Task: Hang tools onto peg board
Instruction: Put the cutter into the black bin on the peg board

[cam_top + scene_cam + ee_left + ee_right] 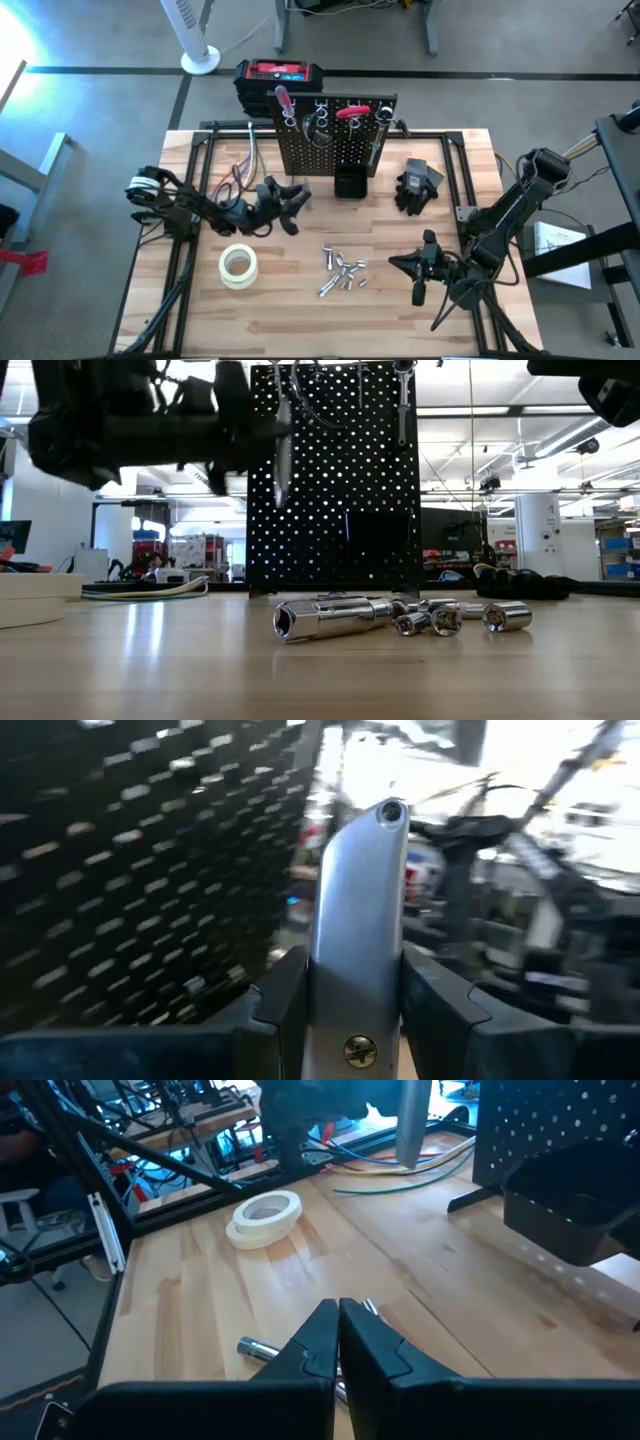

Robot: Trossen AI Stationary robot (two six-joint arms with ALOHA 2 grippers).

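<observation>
Gripping a grey metal tool [355,950] beside the peg board [325,140]: left gripper [290,205]; resting closed near bench's right edge: right gripper [418,268].

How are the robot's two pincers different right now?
The left pincer is clamped on a grey metal tool; the right pincer is shut on nothing. The left pincer is up off the table beside the peg board; the right pincer is also up off the table, near the silvery sockets. Both are dark and have two fingers.
</observation>
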